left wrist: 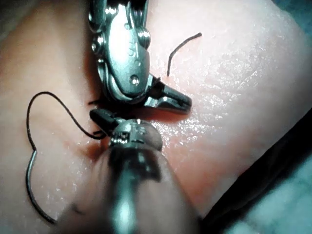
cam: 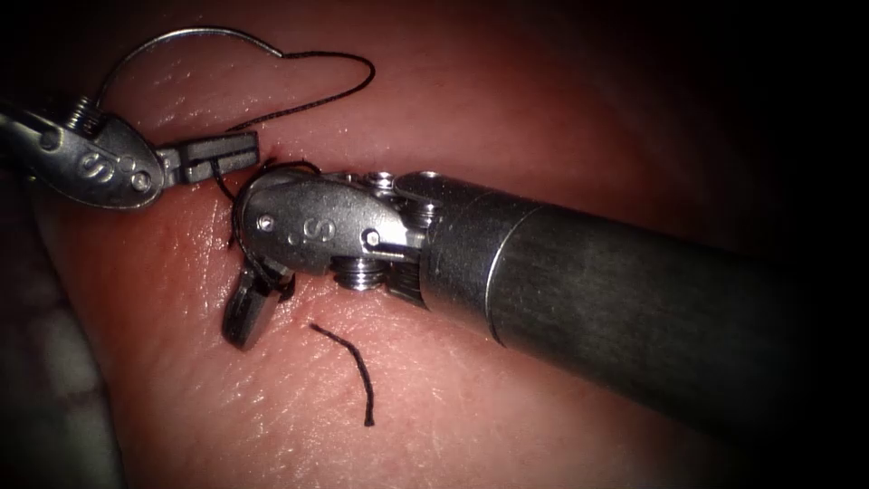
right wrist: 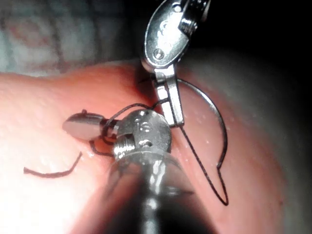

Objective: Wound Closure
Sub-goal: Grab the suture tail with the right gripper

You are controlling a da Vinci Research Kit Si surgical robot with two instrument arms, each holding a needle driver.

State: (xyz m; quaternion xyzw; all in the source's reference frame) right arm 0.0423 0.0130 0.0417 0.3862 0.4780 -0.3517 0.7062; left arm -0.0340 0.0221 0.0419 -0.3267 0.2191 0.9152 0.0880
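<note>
Knot work at the cut: the left tool [cam: 222, 156] has its jaws closed on the thread [cam: 312, 101] just beside the stitch site, while the right tool [cam: 249, 308], thread wound around its wrist, points down onto the tissue [cam: 507, 136]; whether its jaws grip anything cannot be told. The needle [cam: 181, 41] lies free on the tissue, behind the left tool's jaws. A cut end of thread [cam: 353, 362] rests beside the right tool's jaws. The stage looks like tying; any pull calls for even tension. No containers here.

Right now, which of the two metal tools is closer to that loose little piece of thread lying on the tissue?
The right. The right tool points down beside the cut end of thread, apart from it. The left tool sits farther up, holding thread.
</note>
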